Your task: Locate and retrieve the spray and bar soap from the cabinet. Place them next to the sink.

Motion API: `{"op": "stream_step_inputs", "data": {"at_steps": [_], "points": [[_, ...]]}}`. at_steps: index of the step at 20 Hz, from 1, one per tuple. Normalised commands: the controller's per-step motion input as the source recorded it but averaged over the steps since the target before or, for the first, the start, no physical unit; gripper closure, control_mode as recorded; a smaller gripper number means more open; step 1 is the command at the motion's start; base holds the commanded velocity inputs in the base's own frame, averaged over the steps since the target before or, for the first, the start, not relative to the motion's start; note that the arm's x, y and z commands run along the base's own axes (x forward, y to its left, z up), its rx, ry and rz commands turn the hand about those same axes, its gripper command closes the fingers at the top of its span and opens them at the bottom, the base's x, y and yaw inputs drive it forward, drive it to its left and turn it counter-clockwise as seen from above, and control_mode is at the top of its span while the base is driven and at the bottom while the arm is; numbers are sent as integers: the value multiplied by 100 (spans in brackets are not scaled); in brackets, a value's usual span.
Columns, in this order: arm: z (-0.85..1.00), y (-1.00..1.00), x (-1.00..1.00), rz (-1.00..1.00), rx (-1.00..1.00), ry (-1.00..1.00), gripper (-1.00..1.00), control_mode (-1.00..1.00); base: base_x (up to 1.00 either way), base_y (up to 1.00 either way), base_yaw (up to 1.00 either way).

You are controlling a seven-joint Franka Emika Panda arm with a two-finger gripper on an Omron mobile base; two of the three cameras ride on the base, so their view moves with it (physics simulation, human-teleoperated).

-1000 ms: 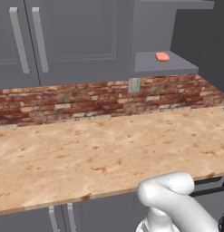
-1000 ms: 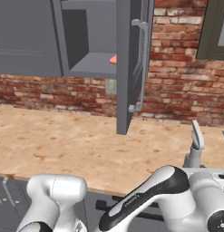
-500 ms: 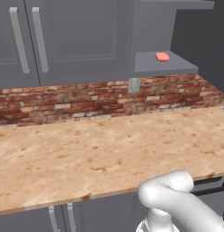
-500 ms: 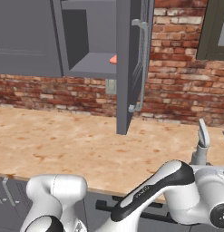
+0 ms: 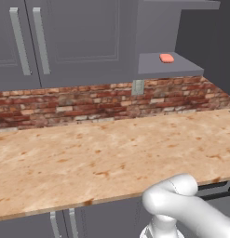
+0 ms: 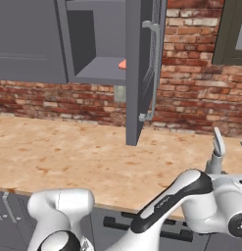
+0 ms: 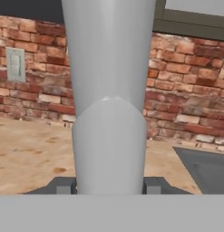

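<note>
Open cabinet [image 6: 100,73] at upper centre, its door [image 6: 139,68] swung out; bar soap [image 5: 166,58] on the shelf, upper right. Claw [image 7: 110,186] clamped on the spray [image 7: 109,90], centre frame, before brick wall [image 7: 186,90].

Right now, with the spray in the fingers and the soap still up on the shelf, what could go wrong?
1. The spray is tall and held low between the fingers, so it may tip when it is set down.
2. The open cabinet door juts over the counter beside the soap; the arm could hit it when reaching.
3. The sink lies close by; the spray could land in the basin.
</note>
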Motion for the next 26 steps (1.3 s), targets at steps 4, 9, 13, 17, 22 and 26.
{"op": "stream_step_inputs", "data": {"at_steps": [4, 9, 13, 17, 22, 26], "points": [[-9, -9, 27, 1, 0, -2, 100, -100, 0, 0, 0], [-12, -13, 28, 0, -2, -1, 100, -100, 0, 0, 0], [-15, -28, 40, -1, -2, 4, 100, -100, 0, 0, 0], [-18, -27, 39, 0, -3, 1, 100, -100, 0, 0, 0], [-25, -27, 39, 0, -3, 1, 100, -100, 0, 0, 0], [-30, -26, 35, 0, 0, 4, 100, -100, 0, 0, 0]]}}
